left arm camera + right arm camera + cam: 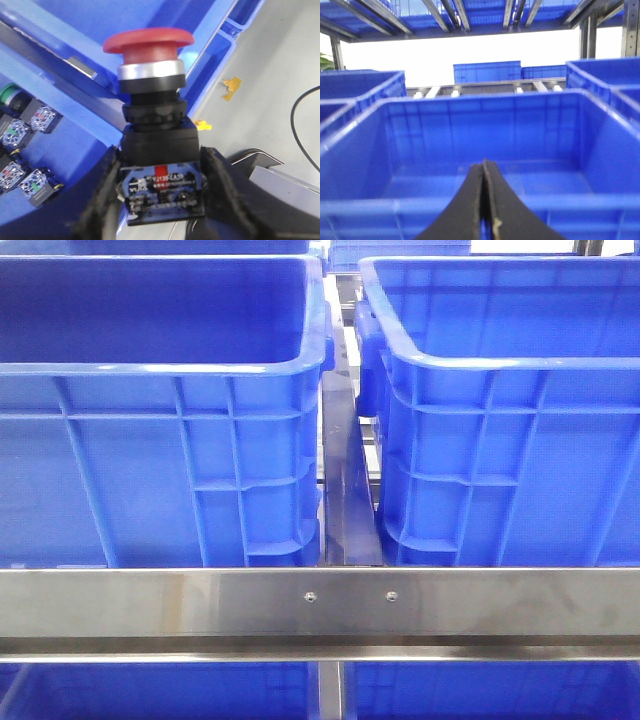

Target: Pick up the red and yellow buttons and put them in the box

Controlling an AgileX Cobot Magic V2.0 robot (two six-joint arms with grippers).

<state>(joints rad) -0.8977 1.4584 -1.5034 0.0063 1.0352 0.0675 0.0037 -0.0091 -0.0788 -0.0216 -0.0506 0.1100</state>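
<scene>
Steel shelf rail (320,605), two screws. Green-capped switch (11,95) and loose contact blocks (36,181) in a crate. Black cable (300,125); yellow scraps (231,87), possibly tape.

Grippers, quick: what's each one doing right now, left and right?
Left gripper: shut on the red button, jaws clamping its black base.
Right gripper: shut, jaws pressed together, holding nothing, facing a blue crate.

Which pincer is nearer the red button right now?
Left. The left pincer is clamped on the red button body, its fingers on either side. The right pincer is closed on nothing, facing an empty blue crate, no button in its view.
</scene>
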